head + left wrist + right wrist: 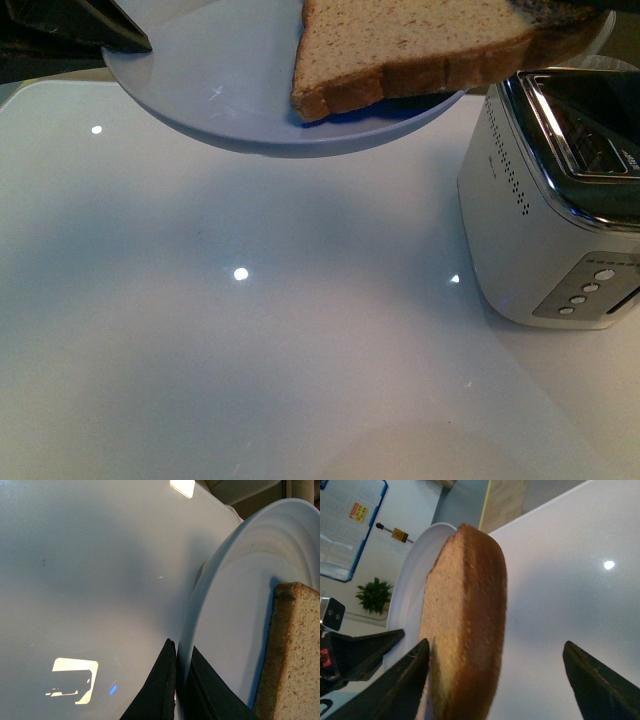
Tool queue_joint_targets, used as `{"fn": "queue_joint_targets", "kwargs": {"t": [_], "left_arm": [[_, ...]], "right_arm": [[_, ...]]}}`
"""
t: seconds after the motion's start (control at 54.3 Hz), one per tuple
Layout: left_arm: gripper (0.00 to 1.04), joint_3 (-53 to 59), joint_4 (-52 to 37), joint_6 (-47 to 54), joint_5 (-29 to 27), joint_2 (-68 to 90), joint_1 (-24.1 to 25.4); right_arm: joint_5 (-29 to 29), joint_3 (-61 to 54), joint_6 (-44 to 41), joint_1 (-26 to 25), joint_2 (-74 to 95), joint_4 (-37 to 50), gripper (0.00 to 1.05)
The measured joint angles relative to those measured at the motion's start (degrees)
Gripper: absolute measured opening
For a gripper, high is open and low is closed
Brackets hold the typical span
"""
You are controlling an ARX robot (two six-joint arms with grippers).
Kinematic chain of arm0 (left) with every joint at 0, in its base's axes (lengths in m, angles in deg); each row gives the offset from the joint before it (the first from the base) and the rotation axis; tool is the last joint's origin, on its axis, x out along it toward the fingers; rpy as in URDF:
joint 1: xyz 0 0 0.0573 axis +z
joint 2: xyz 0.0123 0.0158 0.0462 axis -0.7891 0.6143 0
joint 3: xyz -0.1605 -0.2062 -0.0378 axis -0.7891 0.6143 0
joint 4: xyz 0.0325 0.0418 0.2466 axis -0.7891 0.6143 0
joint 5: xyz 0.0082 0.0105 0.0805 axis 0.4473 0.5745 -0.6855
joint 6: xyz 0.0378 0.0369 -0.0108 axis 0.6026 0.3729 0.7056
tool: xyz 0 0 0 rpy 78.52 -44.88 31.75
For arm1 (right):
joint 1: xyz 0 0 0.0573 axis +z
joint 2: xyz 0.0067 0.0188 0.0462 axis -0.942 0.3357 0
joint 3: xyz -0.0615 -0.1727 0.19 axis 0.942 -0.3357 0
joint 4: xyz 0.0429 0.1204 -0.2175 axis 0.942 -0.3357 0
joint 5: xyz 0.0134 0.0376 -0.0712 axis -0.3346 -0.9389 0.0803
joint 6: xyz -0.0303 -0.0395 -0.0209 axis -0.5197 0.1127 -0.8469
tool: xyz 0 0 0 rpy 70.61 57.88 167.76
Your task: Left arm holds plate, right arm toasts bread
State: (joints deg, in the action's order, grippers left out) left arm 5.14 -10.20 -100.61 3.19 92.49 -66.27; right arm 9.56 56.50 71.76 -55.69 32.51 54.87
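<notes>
Plate (pixel 220 90) with bread (pixel 400 45) held above the tabletop (pixel 250 350)
Left gripper (pixel 176 652) pinches the plate rim; right gripper (pixel 495 647) is spread wide around the bread, toaster (pixel 540 220) at right.

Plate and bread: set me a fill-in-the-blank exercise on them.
The left tool grips the plate by its ____. The right tool stands ____ around the bread. The toaster stands on the table, on the robot's ____ side.
Missing: rim; open; right.
</notes>
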Motion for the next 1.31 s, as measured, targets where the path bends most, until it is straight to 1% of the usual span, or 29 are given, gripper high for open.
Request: {"fn": "queue_joint_targets", "kwargs": {"t": [0.037, 0.313, 0.35, 0.423, 0.497, 0.534, 0.626, 0.773, 0.847, 0.902, 0.957, 1.031, 1.123, 1.16, 1.252, 1.307], "left_arm": [[0.03, 0.0, 0.0, 0.0, 0.13, -0.02, 0.0], [0.03, 0.0, 0.0, 0.0, 0.35, -0.2, 0.15], [0.03, 0.0, 0.0, 0.0, 0.35, -0.2, 0.15], [0.03, 0.0, 0.0, 0.02, 0.37, -0.2, 0.2], [0.03, 0.0, 0.0, 0.02, 0.48, -0.2, 0.28], [0.03, 0.0, 0.0, 0.02, 0.52, -0.2, 0.33], [0.03, 0.0, 0.0, 0.0, 0.81, -0.2, 0.35], [0.03, 0.0, -0.02, -0.04, 1.01, -0.2, 0.35], [0.03, 0.0, -0.02, -0.04, 1.01, -0.2, 0.33], [0.03, 0.0, -0.02, -0.04, 1.03, -0.2, 0.33], [0.03, 0.0, -0.04, -0.07, 1.03, -0.2, 0.31], [0.03, 0.0, -0.11, -0.09, 1.03, -0.2, 0.31], [0.03, 0.0, -0.11, -0.09, 1.03, -0.2, 0.31], [0.03, 0.0, -0.11, -0.09, 1.05, -0.2, 0.26], [0.03, 0.0, -0.09, -0.09, 1.14, -0.2, 0.24], [0.03, 0.0, -0.09, -0.09, 1.18, -0.2, 0.24]], "right_arm": [[-0.02, 0.46, 0.33, 0.13, 0.2, 0.22, 0.68], [-0.04, 1.42, 1.64, 0.76, 0.46, 0.26, 0.29], [-0.13, 1.44, 1.84, 0.83, 0.5, 0.26, 0.21], [-0.35, 1.46, 2.1, 0.85, 0.55, 0.28, 0.11], [-0.74, 1.49, 2.29, 0.83, 0.52, 0.46, 0.05], [-1.09, 1.51, 2.51, 0.74, 0.28, 0.46, 0.03], [-2.45, 1.86, 3.32, -0.44, -1.53, 0.46, 0.03], [-4.04, 4.13, 6.4, -5.22, -6.21, 1.9, 0.03], [-4.79, 5.86, 8.46, -8.61, -8.41, 2.71, 0.03], [-4.74, 7.41, 8.7, -11.17, -9.73, 1.49, 0.03], [-3.93, 8.57, 7.78, -12.7, -10.34, -0.33, 0.03], [-0.57, 10.58, 4.04, -14.38, -10.69, -4.98, 0.03], [5.77, 12.72, -4.35, -15.43, -10.27, -10.73, 0.03], [7.93, 13.07, -7.32, -15.47, -9.79, -11.96, 0.03], [14.05, 13.44, -20.04, -14.62, -7.32, -13.38, 0.03], [16.28, 13.44, -25.05, -13.81, -6.14, -13.31, 0.03]]}}
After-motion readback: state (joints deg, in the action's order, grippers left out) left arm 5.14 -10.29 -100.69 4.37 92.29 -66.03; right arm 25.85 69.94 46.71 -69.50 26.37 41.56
